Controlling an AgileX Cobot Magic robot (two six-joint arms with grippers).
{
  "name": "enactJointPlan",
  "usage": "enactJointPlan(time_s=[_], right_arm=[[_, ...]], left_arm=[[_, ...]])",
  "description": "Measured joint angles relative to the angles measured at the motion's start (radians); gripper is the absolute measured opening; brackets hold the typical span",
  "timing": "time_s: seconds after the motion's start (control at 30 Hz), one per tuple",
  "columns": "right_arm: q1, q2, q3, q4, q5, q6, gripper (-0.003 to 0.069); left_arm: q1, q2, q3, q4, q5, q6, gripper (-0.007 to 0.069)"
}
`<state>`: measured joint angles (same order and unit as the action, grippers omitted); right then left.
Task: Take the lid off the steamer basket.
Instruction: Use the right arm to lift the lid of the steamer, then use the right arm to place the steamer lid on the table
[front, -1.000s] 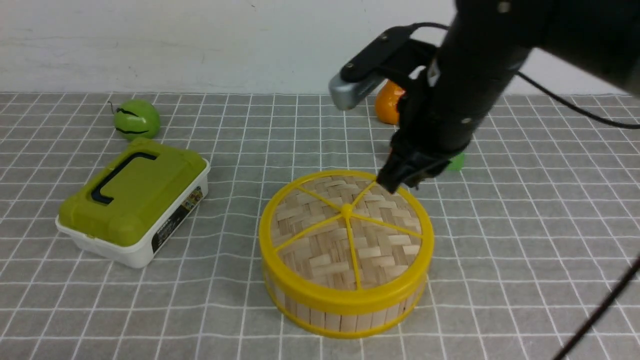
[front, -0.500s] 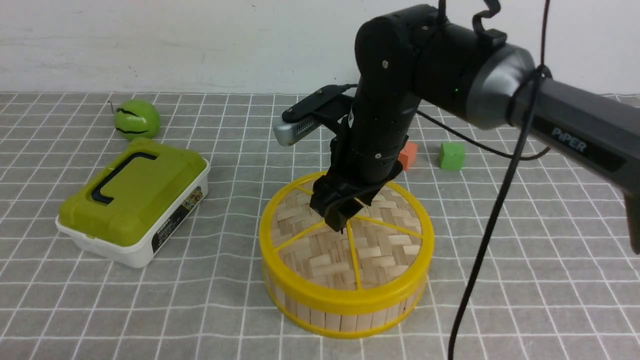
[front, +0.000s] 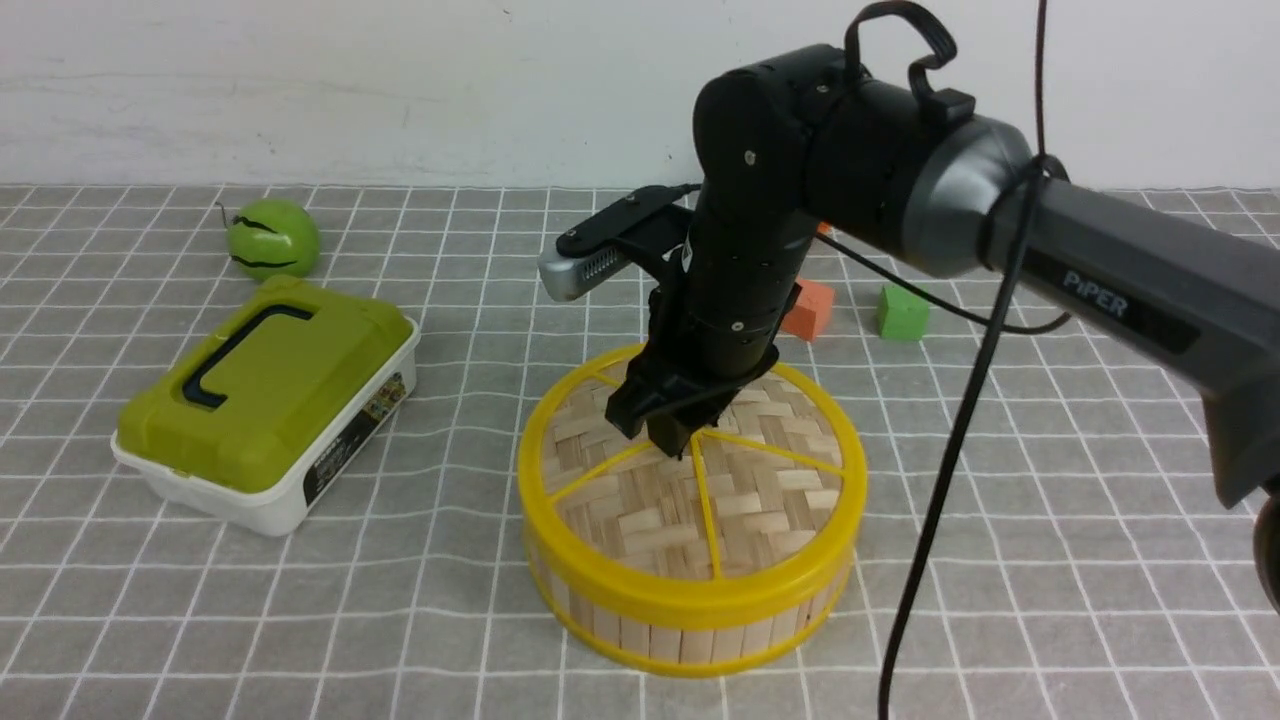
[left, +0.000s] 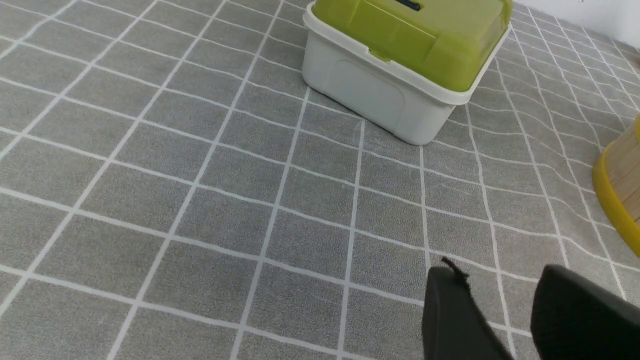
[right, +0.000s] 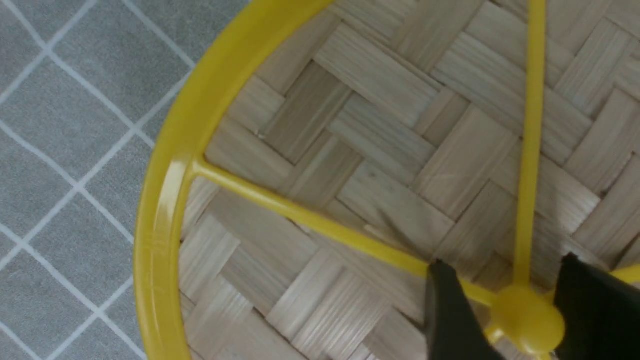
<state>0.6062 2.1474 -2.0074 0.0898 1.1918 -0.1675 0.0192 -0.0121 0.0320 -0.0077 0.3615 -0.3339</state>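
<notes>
The steamer basket (front: 690, 635) stands in the middle of the checked cloth, with pale slat walls and yellow rims. The lid (front: 700, 490) lies flat on it, woven bamboo with yellow spokes. My right gripper (front: 672, 435) points down at the lid's centre. In the right wrist view its two black fingers straddle the yellow knob (right: 527, 322): one finger looks to touch it, the other stands a little off, so the gripper (right: 504, 262) is open. My left gripper (left: 500, 272) hovers open over bare cloth, left of the basket's edge (left: 617, 190).
A white box with an olive-green lid (front: 265, 400) sits left of the basket. Behind it lies a green round fruit (front: 272, 238). An orange cube (front: 810, 308) and a green cube (front: 902, 312) lie behind the basket. A black cable (front: 950, 450) hangs from the right arm.
The right arm has swung from the lid's back-right rim to its centre and come down. Its fingers now stand on either side of the knob.
</notes>
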Motion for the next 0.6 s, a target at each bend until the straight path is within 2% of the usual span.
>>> enactJointPlan(time_s=[0.03, 0.1, 0.13, 0.17, 0.2, 0.47, 0.6], right_arm=[[0.000, 0.000, 0.000, 0.000, -0.001, 0.000, 0.0237], [0.000, 0.000, 0.000, -0.008, -0.004, 0.001, 0.0164], [0.000, 0.000, -0.001, -0.009, -0.005, 0.001, 0.0152], [0.000, 0.000, -0.001, -0.011, -0.005, 0.002, 0.0099], [0.000, 0.000, -0.002, -0.013, -0.005, 0.002, 0.0083], [0.000, -0.012, -0.047, -0.014, 0.033, 0.002, 0.0080], [0.001, -0.126, -0.096, -0.076, 0.051, 0.002, 0.0080]], left_arm=[[0.000, 0.000, 0.000, 0.000, 0.000, 0.000, 0.0239], [0.000, 0.000, 0.000, 0.000, 0.000, 0.000, 0.0239], [0.000, 0.000, 0.000, 0.000, 0.000, 0.000, 0.0239], [0.000, 0.000, 0.000, 0.000, 0.000, 0.000, 0.0239], [0.000, 0.000, 0.000, 0.000, 0.000, 0.000, 0.0239], [0.000, 0.000, 0.000, 0.000, 0.000, 0.000, 0.0239], [0.000, 0.000, 0.000, 0.000, 0.000, 0.000, 0.0239]])
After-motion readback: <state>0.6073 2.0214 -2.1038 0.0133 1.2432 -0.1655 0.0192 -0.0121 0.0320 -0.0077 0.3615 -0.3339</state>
